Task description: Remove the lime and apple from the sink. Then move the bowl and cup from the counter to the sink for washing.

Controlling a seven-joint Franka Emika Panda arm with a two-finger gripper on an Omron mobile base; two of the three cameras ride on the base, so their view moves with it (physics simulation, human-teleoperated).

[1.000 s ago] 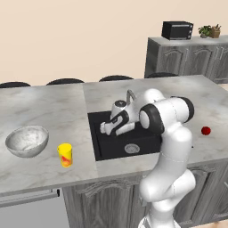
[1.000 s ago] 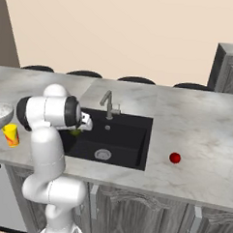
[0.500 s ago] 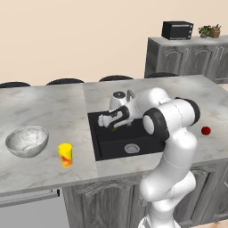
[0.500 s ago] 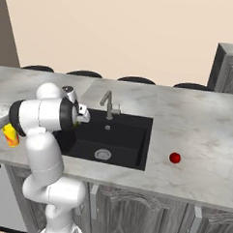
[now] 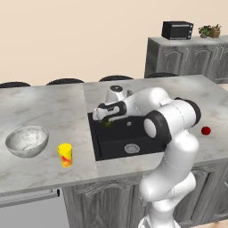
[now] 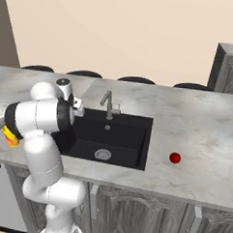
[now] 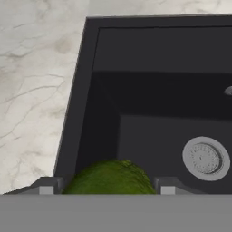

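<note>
Jaws (image 7: pixel 107 190) clamped wide on lime (image 7: pixel 108 177), lifted over sink near its left edge, likely to clear the desk (image 7: pixel 36 90).

Counter (image 5: pixel 44 107): grey-white marbled top, long, running left to right across both base views.
Lower cabinets (image 6: pixel 147 212): grey wood, carved panel doors, under the counter front.
Stools (image 5: pixel 66 81): dark rounded tops showing just past the counter's far edge, in a row.
Back cabinet (image 5: pixel 187 55): grey, same carved doors, against the beige wall at upper right.
Microwave (image 5: pixel 177 30): black, on the back cabinet.
Potted plant (image 5: pixel 210 31): small, just right of the microwave.
Appliance front (image 5: pixel 29 211): pale grey panel with bar handle, lower left.
</note>
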